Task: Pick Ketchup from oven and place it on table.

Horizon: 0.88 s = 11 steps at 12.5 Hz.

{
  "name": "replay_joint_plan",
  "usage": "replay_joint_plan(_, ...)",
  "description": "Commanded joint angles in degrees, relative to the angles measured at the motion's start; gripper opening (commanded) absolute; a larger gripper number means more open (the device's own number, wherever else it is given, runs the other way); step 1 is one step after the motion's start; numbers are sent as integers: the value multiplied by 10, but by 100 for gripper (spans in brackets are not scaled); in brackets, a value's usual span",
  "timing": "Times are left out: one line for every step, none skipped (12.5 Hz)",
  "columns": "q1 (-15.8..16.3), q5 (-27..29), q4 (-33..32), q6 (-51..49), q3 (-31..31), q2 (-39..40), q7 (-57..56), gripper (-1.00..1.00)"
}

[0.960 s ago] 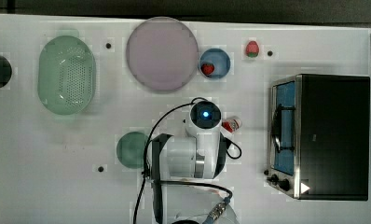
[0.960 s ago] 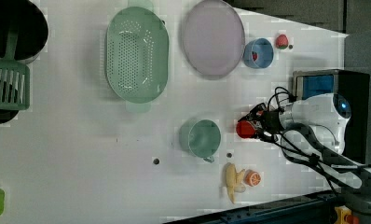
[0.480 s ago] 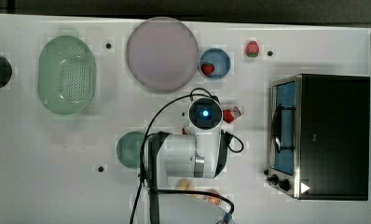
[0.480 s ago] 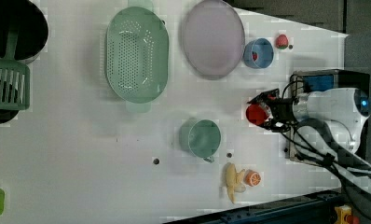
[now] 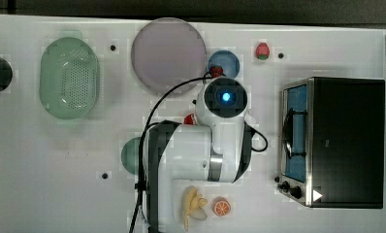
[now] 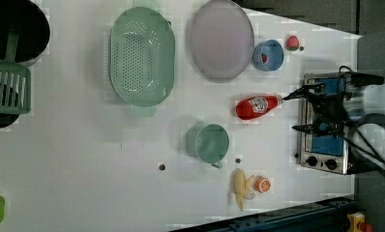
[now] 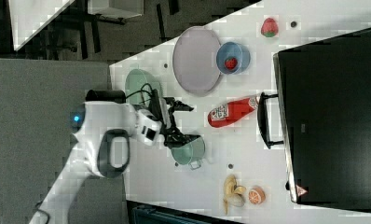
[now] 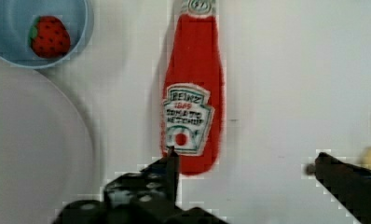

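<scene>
The Ketchup (image 6: 256,106) lies on its side on the white table (image 6: 84,169), cap toward the oven (image 6: 321,162), in the gap between the purple plate and the oven door. It also shows as the Ketchup (image 7: 230,112) in the right view and the Ketchup (image 8: 193,93) in the wrist view. In the top view my arm covers all but a red sliver of the Ketchup (image 5: 189,119). My gripper (image 6: 291,112) hangs open with nothing between its fingers. The gripper (image 8: 242,161) sits off the bottle's base end and is apart from it. The oven (image 5: 336,141) has its door shut.
A pale-purple plate (image 5: 169,54), a blue bowl (image 6: 268,54) holding a strawberry, and a loose strawberry (image 5: 263,50) sit beyond the bottle. A green cup (image 6: 208,142), a banana (image 6: 240,186) and an orange slice (image 6: 263,184) lie nearby. A green colander (image 5: 69,77) stands farther off.
The gripper has let go of the Ketchup, which now lies on the table. The open gripper has drawn away from it, toward the left view's right.
</scene>
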Motion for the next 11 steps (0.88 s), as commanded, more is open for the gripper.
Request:
replay_joint_plan(3,4,117,-100,2,-85,15,100)
replay_joint_plan(2,3,156,-148,0,-98,15,100)
replay_joint_plan(1,4,192,-200,-2,-105,15,100)
replay_joint_plan(2,4,212,-244,0,-108,15,100)
replay_joint_plan(2,4,233,-281,1,-109,15,100)
replay_joint_plan(2,4,242,-285,1,-110,15,100)
replay_joint_plan(1,4,247,-283,0,-109,15,100)
replay_joint_plan(2,4,248,-283,0,-109,15,100)
replay_joint_plan(2,4,248,-283,0,-109,15,100)
replay_joint_plan(2,4,247,-283,0,-108,15,100)
replay_joint_plan(2,4,247,-283,0,-107,15,100)
